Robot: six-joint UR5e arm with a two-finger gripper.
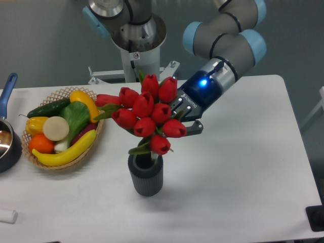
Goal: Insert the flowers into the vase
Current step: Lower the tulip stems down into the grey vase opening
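The flowers (147,114), a bunch of red tulip buds with green leaves, stand over the vase (146,174). Their green stems (147,152) reach down into its mouth. The vase is small, dark grey and ribbed, and it stands upright on the white table near the front middle. My gripper (183,124) is right behind and to the right of the buds, at bloom height, coming in from the upper right. The buds hide its fingertips. One dark finger (195,127) shows beside the rightmost bud. The fingers clamp the bunch.
A wicker basket (96,135) with fruit and vegetables stands at the left, close to the flowers' leftmost buds. A dark pot with a blue handle (7,88) is at the far left edge. The arm's base column (136,50) stands behind the table. A small white object (7,216) lies at the front left.
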